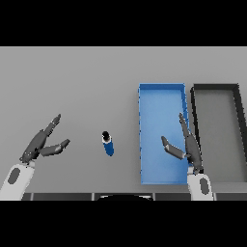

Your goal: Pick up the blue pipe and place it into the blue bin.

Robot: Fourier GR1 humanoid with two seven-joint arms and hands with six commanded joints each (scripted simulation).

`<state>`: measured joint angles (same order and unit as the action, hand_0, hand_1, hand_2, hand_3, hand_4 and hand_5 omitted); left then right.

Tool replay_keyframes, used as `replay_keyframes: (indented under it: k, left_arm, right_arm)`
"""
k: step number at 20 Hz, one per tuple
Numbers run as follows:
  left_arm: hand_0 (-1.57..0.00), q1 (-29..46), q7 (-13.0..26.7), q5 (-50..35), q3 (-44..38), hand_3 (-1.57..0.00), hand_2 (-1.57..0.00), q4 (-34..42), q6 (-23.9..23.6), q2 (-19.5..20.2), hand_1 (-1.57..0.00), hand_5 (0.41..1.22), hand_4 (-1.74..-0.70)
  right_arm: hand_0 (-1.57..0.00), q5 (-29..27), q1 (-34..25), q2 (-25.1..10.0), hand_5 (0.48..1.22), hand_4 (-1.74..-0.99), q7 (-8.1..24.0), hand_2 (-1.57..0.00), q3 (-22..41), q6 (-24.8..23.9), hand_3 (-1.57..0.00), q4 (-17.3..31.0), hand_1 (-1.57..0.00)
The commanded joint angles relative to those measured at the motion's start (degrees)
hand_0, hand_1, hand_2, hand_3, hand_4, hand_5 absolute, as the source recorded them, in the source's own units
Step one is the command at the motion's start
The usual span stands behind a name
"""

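— Where the blue pipe [108, 144] sits, what does it look like to you?

— Short, smooth cylinder, saturated blue, with a dark end showing a pale ring at its upper tip. It lies on the bench [72, 87], tilted slightly, its dark end pointing away from the robot. Nothing touches it.

— And the blue bin [161, 91]?

— Long rectangular tray, thin upright walls, flat floor, the same blue but a shade lighter inside. It stands to the right of the pipe, well apart from it. Just beside it on the far right is a dark bin [214, 88] of the same shape, black-rimmed with a grey floor.

— Hands?

— Left hand [41, 142] hovers over the bench to the left of the pipe, dark and matte, fingers straight and stretched toward the upper right, thumb spread apart below them: open, holding nothing. Right hand [188, 144] shows over the blue bin's right wall, fingers straight and pointing away from the robot, thumb jutting left over the bin floor. Also open and empty. Both wrists are white with grey insets.

— The surface?

— Plain flat grey, matte, no grain or markings, running to the top of the view. No walls or room visible beyond it.
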<state>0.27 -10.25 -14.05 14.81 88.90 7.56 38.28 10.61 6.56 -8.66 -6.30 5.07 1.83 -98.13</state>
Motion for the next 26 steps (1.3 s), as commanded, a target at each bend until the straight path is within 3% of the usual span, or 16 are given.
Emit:
replay_keyframes:
  k: [1,7,11,12,19,26]
  left_arm:
    - [0.00,0.3,0.2,0.1,0.9,0.00,0.00,1.1,1.2,0.4,0.00,0.549,-1.03]
    - [0.00,2.0,4.5,4.5,9.3,0.00,0.00,6.1,3.8,-2.5,0.00,0.475,-1.13]
    - [0.00,-0.3,7.1,6.6,12.6,0.00,0.00,5.3,3.5,-6.5,0.00,0.452,-1.14]
    - [0.00,-1.3,7.6,6.8,13.3,0.00,0.00,4.6,3.5,-8.1,0.00,0.451,-1.15]
    - [0.00,-5.9,5.6,9.8,15.7,0.00,0.00,-2.7,1.5,-16.9,0.00,0.460,-1.14]
    - [0.00,-9.7,5.6,13.4,17.2,0.00,0.00,-9.4,0.0,-21.4,0.00,0.420,-1.06]
  right_arm:
    - [0.00,0.3,-0.4,0.3,0.616,-1.179,0.7,0.00,0.3,-0.1,0.00,0.2,0.00]
    - [0.00,-0.1,0.2,0.1,0.618,-1.182,1.1,0.00,0.1,0.1,0.00,-0.3,0.00]
    - [0.00,-0.3,-0.7,0.6,0.618,-1.205,2.1,0.00,0.2,0.2,0.00,0.0,0.00]
    - [0.00,-0.3,-0.2,0.7,0.625,-1.213,1.0,0.00,0.4,0.4,0.00,0.0,0.00]
    - [0.00,-0.5,0.8,0.2,0.625,-1.205,1.8,0.00,-0.2,0.3,0.00,-0.9,0.00]
    - [0.00,-0.5,1.5,0.1,0.645,-1.214,0.5,0.00,-0.2,0.3,0.00,-1.2,0.00]
